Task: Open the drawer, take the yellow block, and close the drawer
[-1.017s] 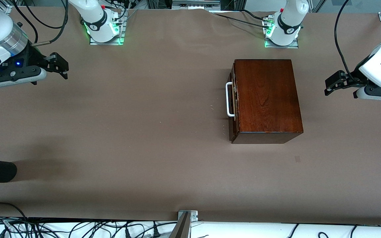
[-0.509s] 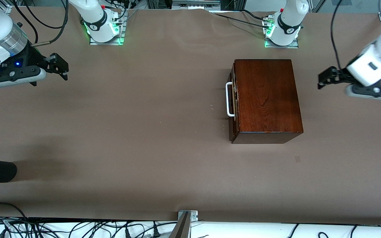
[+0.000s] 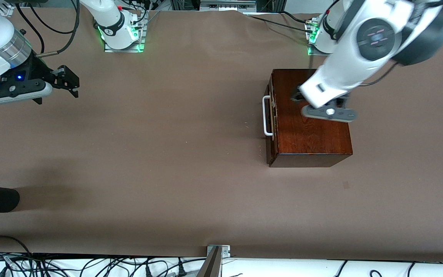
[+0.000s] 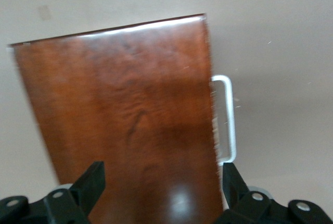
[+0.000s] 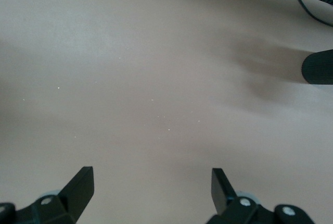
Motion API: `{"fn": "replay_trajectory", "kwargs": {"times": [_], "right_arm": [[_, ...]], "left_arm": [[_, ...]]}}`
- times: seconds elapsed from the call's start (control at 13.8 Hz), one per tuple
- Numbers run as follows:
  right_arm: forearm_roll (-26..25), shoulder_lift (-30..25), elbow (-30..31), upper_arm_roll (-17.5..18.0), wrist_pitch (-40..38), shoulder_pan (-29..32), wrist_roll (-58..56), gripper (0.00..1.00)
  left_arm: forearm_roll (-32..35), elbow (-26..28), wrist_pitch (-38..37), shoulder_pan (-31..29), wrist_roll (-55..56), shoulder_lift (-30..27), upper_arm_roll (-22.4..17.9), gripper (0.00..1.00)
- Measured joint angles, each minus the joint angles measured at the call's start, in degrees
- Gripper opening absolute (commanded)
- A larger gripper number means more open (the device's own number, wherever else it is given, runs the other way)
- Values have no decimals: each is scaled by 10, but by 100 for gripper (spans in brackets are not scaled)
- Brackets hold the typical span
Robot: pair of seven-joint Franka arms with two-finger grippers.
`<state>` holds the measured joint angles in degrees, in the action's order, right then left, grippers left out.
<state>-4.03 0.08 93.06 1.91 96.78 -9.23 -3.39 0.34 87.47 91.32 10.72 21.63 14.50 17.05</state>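
Brown table (image 3: 167, 154) lies wide; left gripper (image 4: 162, 179) hangs over box (image 3: 310, 127), right gripper (image 5: 151, 182) waits, both spread.

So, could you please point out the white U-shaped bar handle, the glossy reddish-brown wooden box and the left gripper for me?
White U-shaped bar handle (image 3: 266, 116): front view, middle of the long bar.
Glossy reddish-brown wooden box (image 3: 313, 140): front view, bare top panel.
Left gripper (image 4: 162, 181): left wrist view, midway between its open jaws, over the box.

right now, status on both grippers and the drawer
Left gripper open, empty, over the wooden box. Right gripper open, waiting at its end of the table. Drawer shut, handle untouched. Yellow block not visible.
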Motion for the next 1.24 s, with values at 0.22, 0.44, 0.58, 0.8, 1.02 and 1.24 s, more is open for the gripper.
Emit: {"fn": "replay_trajectory", "kwargs": {"times": [0.22,0.44,0.58,0.8,1.02,1.24], "right_arm": [[0,1,0,0,1,0,0,100],[0,1,0,-1,1,0,0,100],[0,2,0,-1,1,0,0,100],[0,2,0,-1,1,0,0,100],[0,2,0,-1,1,0,0,100],[0,2,0,-1,1,0,0,100]], "left_arm": [[1,-24,65,47,64,70,1,100],[38,-18,85,76,92,113,1,100],[53,3,109,93,126,122,2,100],[80,35,137,115,172,123,2,100],[87,55,154,123,188,123,2,100],[94,67,158,132,203,122,2,100]]}}
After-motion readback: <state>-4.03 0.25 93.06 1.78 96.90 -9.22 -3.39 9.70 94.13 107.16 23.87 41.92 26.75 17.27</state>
